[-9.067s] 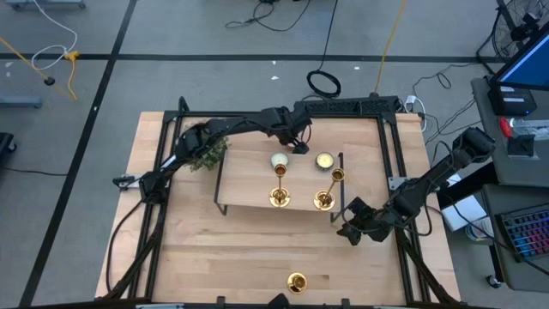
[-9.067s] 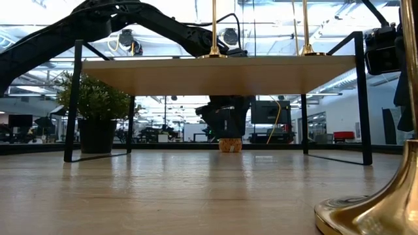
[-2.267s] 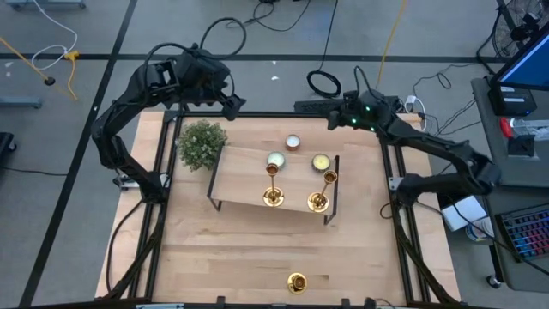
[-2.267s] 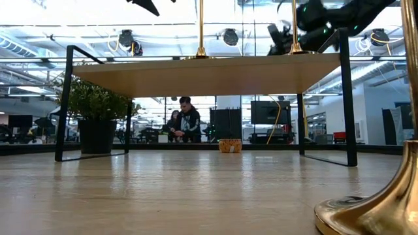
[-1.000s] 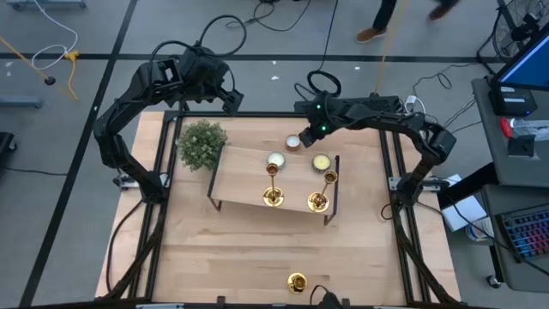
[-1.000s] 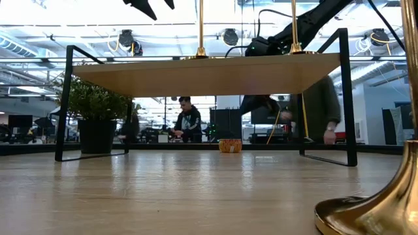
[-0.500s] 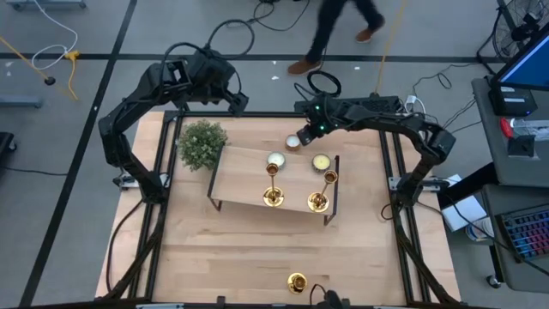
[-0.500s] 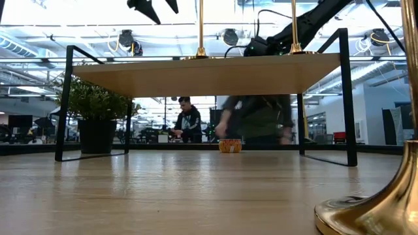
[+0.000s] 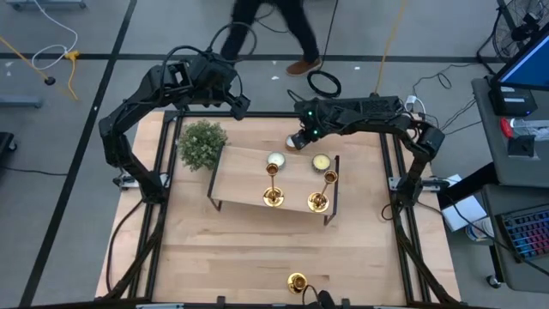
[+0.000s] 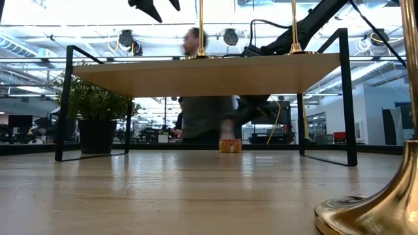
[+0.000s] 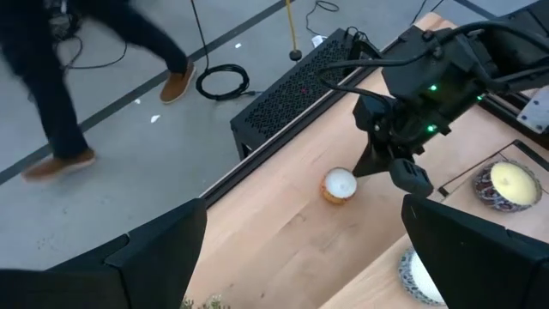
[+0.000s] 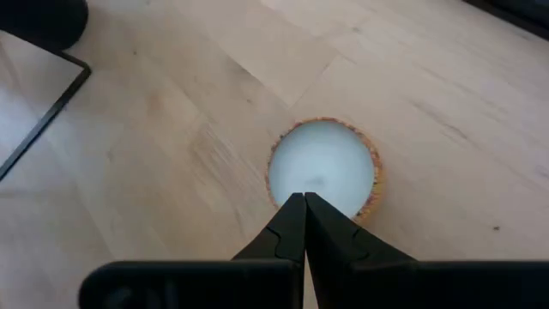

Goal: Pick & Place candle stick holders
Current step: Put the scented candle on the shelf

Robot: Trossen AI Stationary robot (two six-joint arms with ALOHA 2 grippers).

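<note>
Wooden bench (image 9: 249, 257) carries one holder (image 9: 296, 281) nearest, two holders (image 9: 275, 196) on the shelf (image 9: 240, 176). Beyond the shelf, right jaws (image 9: 298, 141), together, hover above a tealight (image 9: 292, 143); left jaws (image 9: 239, 108) hang apart. No holder is grasped yet; next calls for reaching one.

Three shiny brass candle stick holders stand upright. Two sit side by side on the front edge of the small shelf (image 9: 240, 176): left holder (image 9: 274, 194), right holder (image 9: 318, 200). The third holder (image 9: 296, 281) stands well in front of the shelf.
</note>
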